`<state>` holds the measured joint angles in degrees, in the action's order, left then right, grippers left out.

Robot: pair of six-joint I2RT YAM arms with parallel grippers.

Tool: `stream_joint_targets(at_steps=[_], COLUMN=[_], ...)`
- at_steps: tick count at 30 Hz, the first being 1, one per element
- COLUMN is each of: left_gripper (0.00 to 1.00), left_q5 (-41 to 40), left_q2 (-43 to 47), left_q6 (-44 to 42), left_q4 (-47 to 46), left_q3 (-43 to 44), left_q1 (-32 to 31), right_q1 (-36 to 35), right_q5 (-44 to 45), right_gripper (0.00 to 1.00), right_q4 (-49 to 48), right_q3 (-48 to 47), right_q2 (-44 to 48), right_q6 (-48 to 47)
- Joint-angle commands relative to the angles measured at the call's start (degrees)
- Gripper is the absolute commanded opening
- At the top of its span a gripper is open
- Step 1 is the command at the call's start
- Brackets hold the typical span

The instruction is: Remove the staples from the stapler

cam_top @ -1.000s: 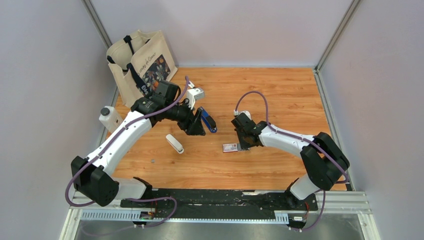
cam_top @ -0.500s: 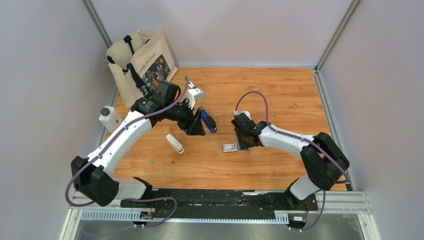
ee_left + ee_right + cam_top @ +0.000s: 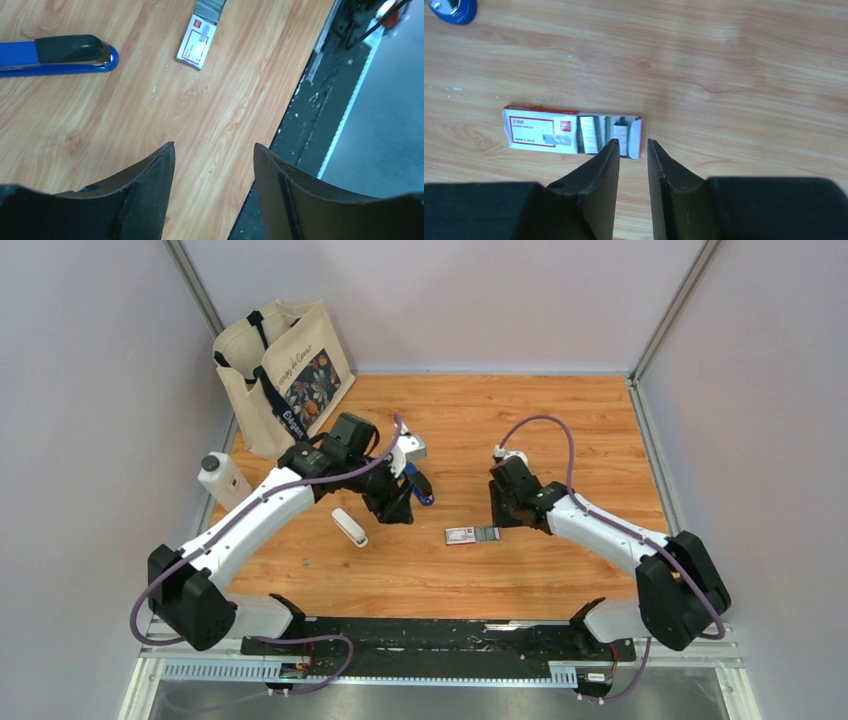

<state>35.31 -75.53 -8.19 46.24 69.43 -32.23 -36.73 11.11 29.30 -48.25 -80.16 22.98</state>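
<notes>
Top cam: fixed, high on the near side, looks down on the whole table (image 3: pixel 560 420). Left wrist cam: well above the wood, looks past the left gripper (image 3: pixel 214 146) toward the table's near edge. Right wrist cam: close, nearly straight down past the right gripper (image 3: pixel 632 141). All three share the staple box (image 3: pixel 554 132) and the stapler (image 3: pixel 55 54); right wrist catches only its tip.

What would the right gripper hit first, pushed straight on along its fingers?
Probably the open tray end of the small white-and-red cardboard staple box, lying just past the right gripper; height above it unclear.
</notes>
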Motion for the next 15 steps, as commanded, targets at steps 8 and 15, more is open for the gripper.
stream_joint_targets(at_steps=[8, 15], left_gripper=[0.64, 0.63], left_q5=[-14.7, -19.0], left_q2=[-11.5, -20.3], left_q6=[-15.3, -18.0], left_q4=[-5.9, -9.9], left_q3=[-1.1, -0.5], left_q1=[-9.3, -11.9], right_q1=[16.7, 20.7], right_q5=[-22.6, -31.1], right_gripper=[0.28, 0.28], right_q4=[-8.6, -15.2], right_q3=[9.1, 12.4], right_q2=[4.7, 1.9], right_q6=[6.8, 9.2])
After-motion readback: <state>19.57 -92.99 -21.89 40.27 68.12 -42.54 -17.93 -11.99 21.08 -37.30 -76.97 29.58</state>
